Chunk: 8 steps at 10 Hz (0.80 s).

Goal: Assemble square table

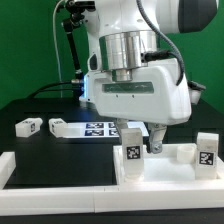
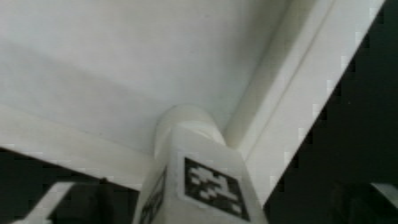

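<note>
The white square slab [image 1: 95, 163] lies at the front of the black table; its flat face and raised rim [image 2: 267, 90] fill the wrist view. One white leg [image 1: 131, 142] with a tag stands upright on the slab near a corner, and it shows in the wrist view [image 2: 205, 180]. My gripper [image 1: 143, 138] is low over this leg. Its fingertips [image 2: 68, 205] sit at either side of the leg with gaps, so it looks open. A second leg [image 1: 206, 152] stands at the exterior view's right. Two more legs [image 1: 28, 125] [image 1: 60, 126] lie on the table at the left.
The marker board [image 1: 98, 129] lies flat behind the slab, under the arm. The white border rail [image 1: 12, 168] runs along the front and up the exterior view's left side. A black stand with cables [image 1: 72, 50] is at the back left.
</note>
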### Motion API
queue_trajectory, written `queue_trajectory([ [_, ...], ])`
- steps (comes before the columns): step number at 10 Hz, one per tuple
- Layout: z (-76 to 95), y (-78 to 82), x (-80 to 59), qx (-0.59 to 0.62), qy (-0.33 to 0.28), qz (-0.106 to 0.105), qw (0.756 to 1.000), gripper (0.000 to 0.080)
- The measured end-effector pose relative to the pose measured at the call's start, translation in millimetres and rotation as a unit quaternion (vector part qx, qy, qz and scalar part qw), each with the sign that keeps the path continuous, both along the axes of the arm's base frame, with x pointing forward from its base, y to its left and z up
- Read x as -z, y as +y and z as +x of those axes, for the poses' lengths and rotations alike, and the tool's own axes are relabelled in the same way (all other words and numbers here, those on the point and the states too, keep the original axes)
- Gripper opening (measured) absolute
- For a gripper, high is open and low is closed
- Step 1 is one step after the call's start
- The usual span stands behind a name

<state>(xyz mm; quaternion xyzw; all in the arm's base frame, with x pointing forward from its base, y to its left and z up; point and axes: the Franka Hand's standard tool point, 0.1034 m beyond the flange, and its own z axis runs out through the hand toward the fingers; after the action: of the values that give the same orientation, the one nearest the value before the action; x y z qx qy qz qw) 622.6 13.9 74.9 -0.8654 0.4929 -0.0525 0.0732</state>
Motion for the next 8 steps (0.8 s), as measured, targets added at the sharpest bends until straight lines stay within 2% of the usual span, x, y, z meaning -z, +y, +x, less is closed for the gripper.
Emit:
queue_trajectory([
  [2,-0.2,-0.5,0.4,-0.064,-0.004,-0.012,0.998,0.0639],
  [3,-0.3,-3.4,0.8,-0.141,-0.008,-0.029,0.990,0.0648],
  [5,0.4,-4.4,0.5,-0.272,-0.012,-0.062,0.960,0.0649],
  [6,1.6,-2.2,-0.2,-0.338,-0.017,-0.078,0.938,0.0649],
  [7,2.6,-1.0,-0.5,-0.345,-0.020,-0.081,0.935,0.0649],
  [8,2.3,-1.3,-0.1,-0.332,-0.019,-0.078,0.940,0.0601],
])
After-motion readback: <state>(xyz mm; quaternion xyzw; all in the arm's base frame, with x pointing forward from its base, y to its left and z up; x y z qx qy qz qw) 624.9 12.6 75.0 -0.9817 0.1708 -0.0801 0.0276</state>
